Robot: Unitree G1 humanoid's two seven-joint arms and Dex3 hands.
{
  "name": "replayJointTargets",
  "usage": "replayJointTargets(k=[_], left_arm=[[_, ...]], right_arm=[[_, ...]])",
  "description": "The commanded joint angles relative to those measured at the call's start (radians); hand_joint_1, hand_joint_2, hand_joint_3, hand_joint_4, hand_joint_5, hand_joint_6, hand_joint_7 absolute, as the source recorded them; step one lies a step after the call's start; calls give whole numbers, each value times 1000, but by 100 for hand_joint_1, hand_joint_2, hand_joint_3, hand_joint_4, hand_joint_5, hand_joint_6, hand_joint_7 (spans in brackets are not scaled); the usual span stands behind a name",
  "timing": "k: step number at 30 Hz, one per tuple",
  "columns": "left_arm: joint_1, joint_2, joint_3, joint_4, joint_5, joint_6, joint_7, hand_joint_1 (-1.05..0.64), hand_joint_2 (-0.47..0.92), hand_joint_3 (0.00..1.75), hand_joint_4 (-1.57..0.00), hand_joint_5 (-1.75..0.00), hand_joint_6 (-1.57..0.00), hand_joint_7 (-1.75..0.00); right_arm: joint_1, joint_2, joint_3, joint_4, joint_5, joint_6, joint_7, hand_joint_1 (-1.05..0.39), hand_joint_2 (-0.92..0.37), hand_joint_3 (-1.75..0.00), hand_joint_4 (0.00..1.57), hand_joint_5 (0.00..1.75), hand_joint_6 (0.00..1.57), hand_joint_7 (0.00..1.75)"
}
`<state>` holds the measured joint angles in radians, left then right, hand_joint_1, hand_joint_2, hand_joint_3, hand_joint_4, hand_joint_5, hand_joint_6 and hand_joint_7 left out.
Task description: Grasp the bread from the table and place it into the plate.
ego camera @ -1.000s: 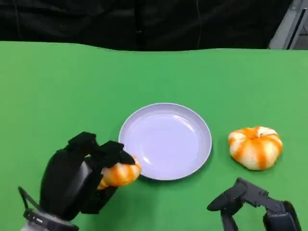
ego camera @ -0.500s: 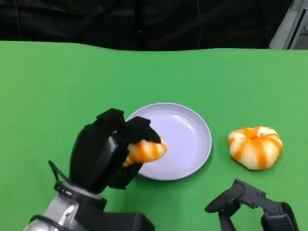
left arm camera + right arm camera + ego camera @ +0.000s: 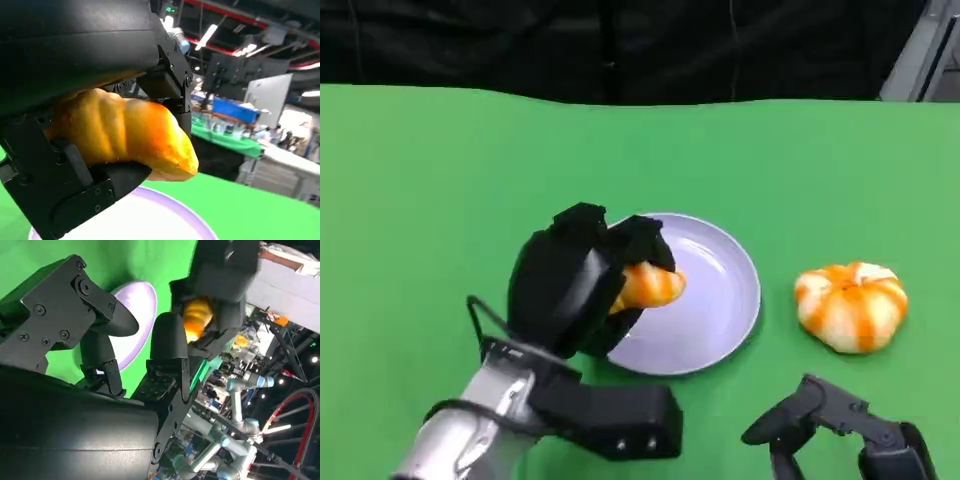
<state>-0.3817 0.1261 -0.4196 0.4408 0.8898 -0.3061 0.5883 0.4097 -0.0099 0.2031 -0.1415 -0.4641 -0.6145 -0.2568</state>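
Observation:
My left hand (image 3: 582, 285) grips an orange striped piece of bread (image 3: 651, 286) and holds it over the left part of the lavender plate (image 3: 720, 300). In the left wrist view the bread (image 3: 125, 132) sits between the black fingers, above the plate's rim (image 3: 187, 217). A second, round orange-and-white bread (image 3: 850, 305) lies on the green table to the right of the plate. My right hand (image 3: 840, 430) is low at the front right with its fingers apart and nothing in them. The right wrist view shows the held bread (image 3: 196, 316) and the plate (image 3: 137, 315) beyond that hand's fingers (image 3: 167, 347).
The green table (image 3: 440, 180) stretches wide around the plate, with its far edge against a dark backdrop. My left forearm (image 3: 510, 425) crosses the front left of the table.
My left hand has carried the bread up and to the right, from beside the plate's left rim to over the plate. The right hand has stayed put.

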Motion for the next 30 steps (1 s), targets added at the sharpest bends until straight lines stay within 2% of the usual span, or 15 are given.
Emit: replayJointTargets(k=[1,2,3,5,6,7,8,9,14,15,16,18,23,30], left_arm=[[-54,-12,-23,51,6,47,3,-16,36,113,-88,-170,-90,-122],[-57,-19,-30,48,-3,83,-59,-16,37,111,-88,-170,-91,-120],[-57,-18,-41,35,-7,120,-137,-21,52,82,-73,-151,-77,-95],[-53,-9,-63,3,-12,178,-273,-28,76,38,-55,-108,-62,-48],[-51,-5,-68,-10,-13,192,-303,-30,85,21,-50,-92,-60,-29],[-45,-1,-77,-28,-13,221,-359,-31,88,15,-48,-86,-60,-22],[-41,2,-82,-42,-13,243,-399,-40,90,16,-29,-73,-44,-13],[-37,5,-86,-54,-13,260,-429,-46,91,17,-17,-64,-35,-8],[-30,10,-95,-84,-17,292,-465,-49,92,18,-10,-57,-29,-4],[-25,19,-105,-99,-18,319,-534,-56,92,21,-8,-48,-24,-4],[-20,26,-113,-111,-19,340,-587,-66,92,27,-4,-25,-13,-3],[-15,35,-122,-132,-22,370,-650,-74,92,32,-1,-5,-4,-2],[-7,66,-134,-172,-29,398,-744,-87,92,39,0,0,0,0],[-3,76,-129,-192,-38,413,-769,-91,92,42,0,0,0,0]], right_arm=[[12,-7,-2,-12,-3,-5,-9,-10,-30,-134,70,156,77,122],[12,-6,-1,-12,-6,-4,-10,-10,-30,-134,70,156,77,122],[12,-4,0,-14,-7,-2,-11,-10,-30,-134,70,155,77,122],[13,-2,2,-16,-9,1,-12,-10,-31,-134,70,155,77,122],[13,-2,2,-16,-10,1,-12,-10,-31,-134,70,155,77,122],[13,-2,2,-17,-10,3,-11,-10,-31,-134,70,155,77,122],[13,-3,2,-17,-10,5,-10,-11,-31,-134,70,155,77,122],[13,-3,2,-17,-10,6,-10,-11,-32,-133,70,155,77,121],[13,-3,2,-18,-10,7,-10,-12,-33,-132,70,155,77,121],[13,-3,1,-18,-6,6,-9,-11,-32,-132,70,155,77,121],[12,-3,1,-19,-3,6,-8,-10,-32,-132,71,155,77,121],[12,-3,1,-19,0,6,-7,-9,-31,-133,71,156,78,121],[9,-6,-2,-15,-3,2,-8,-9,-30,-134,71,156,78,121],[12,-5,0,-23,-2,11,-4,-8,-29,-135,71,157,78,122]])
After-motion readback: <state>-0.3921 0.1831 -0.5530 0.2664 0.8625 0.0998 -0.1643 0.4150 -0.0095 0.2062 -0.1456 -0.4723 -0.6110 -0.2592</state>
